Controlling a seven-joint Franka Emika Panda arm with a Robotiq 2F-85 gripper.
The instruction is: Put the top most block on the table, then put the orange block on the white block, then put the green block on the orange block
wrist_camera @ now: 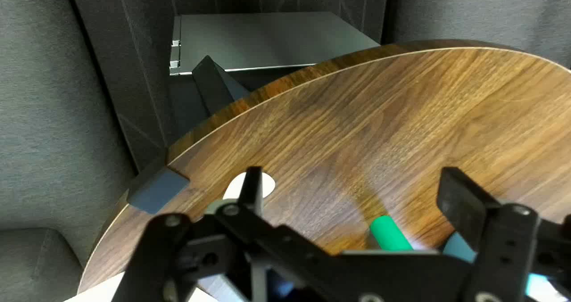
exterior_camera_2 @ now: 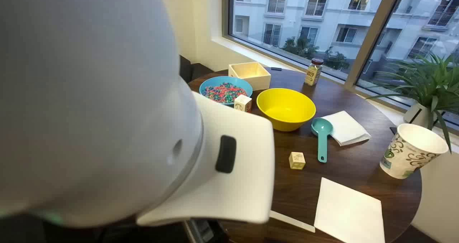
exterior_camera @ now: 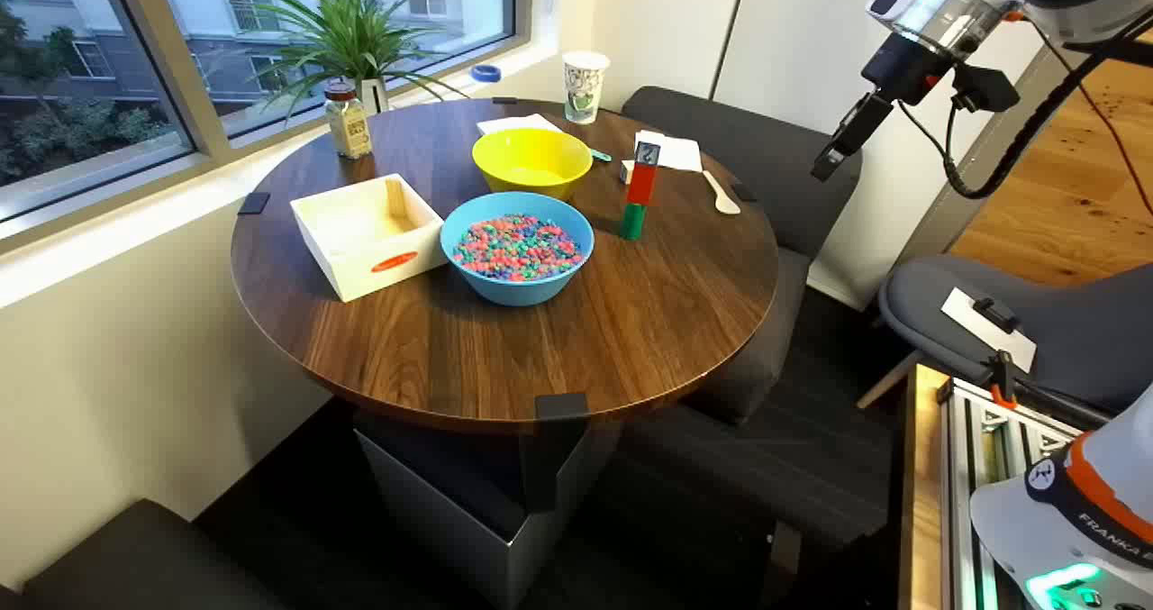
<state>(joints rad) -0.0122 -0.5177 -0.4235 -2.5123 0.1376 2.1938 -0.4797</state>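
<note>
On the round brown table (exterior_camera: 540,349) stands an upright stack. At its base is the green block (exterior_camera: 633,221), the orange block (exterior_camera: 641,184) sits on that, and a pale lettered block (exterior_camera: 647,154) is top most. Just behind the stack, the white block (exterior_camera_2: 297,160) rests alone on the tabletop, with faint marks on its faces. My gripper (exterior_camera: 829,165) hangs in the air to one side of the stack, well apart from it. Its fingers are spread wide in the wrist view (wrist_camera: 351,172) with nothing between them; the green block (wrist_camera: 389,233) shows farther off below.
A blue bowl (exterior_camera: 583,259) of coloured beads, a yellow bowl (exterior_camera: 531,155) and an open wooden box (exterior_camera: 387,272) crowd beside the stack. A pale spoon (exterior_camera: 721,194), napkins (exterior_camera: 677,152) and a paper cup (exterior_camera: 584,87) lie behind. The arm (exterior_camera_2: 107,92) blocks much of an exterior view.
</note>
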